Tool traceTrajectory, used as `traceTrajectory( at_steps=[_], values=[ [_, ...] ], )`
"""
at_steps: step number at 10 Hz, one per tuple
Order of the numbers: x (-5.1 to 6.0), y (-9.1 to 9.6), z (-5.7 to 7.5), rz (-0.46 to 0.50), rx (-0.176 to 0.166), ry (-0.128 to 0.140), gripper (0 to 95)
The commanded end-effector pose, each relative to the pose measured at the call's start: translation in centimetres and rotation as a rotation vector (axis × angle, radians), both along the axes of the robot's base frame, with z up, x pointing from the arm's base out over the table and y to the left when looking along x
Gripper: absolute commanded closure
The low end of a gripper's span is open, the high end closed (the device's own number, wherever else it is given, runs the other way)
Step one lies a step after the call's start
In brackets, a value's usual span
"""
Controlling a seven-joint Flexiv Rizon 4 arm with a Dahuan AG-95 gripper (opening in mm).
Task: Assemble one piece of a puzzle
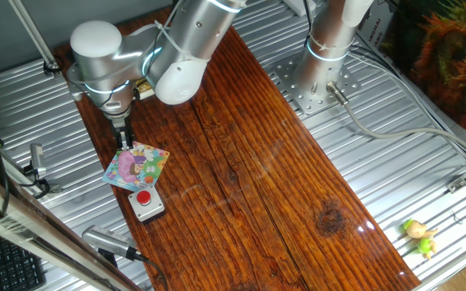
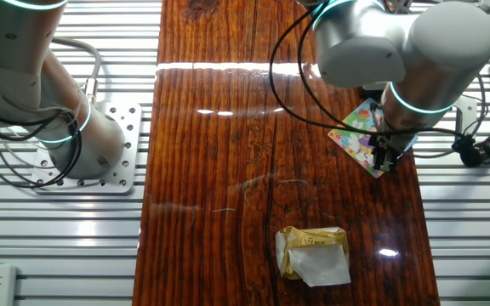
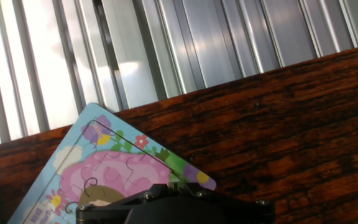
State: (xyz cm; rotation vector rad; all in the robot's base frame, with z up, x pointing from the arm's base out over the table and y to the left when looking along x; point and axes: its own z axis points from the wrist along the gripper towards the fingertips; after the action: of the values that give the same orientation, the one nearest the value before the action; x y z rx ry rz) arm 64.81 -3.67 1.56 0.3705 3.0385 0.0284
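Flat on wood, pastel cartoon puzzle (image 1: 137, 166) under end effector (image 1: 124, 144), grip state unclear.

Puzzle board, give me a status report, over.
Claw down at the far edge of the pastel cartoon puzzle board, jaw state unclear. Board flat on the wooden table. Grey box with red button sits just beside it.
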Motion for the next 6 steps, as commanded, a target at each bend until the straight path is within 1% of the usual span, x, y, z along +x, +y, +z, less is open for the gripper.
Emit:
traceTrajectory(
  at_steps=[1, 3, 6],
  values=[
    [0.42, 0.12, 0.09, -0.002, -0.003, 0.006, 95.0],
    [0.46, 0.13, 0.15, -0.002, -0.003, 0.005, 95.0],
    [0.61, 0.14, 0.69, -0.003, -0.001, 0.015, 95.0]
  ],
)
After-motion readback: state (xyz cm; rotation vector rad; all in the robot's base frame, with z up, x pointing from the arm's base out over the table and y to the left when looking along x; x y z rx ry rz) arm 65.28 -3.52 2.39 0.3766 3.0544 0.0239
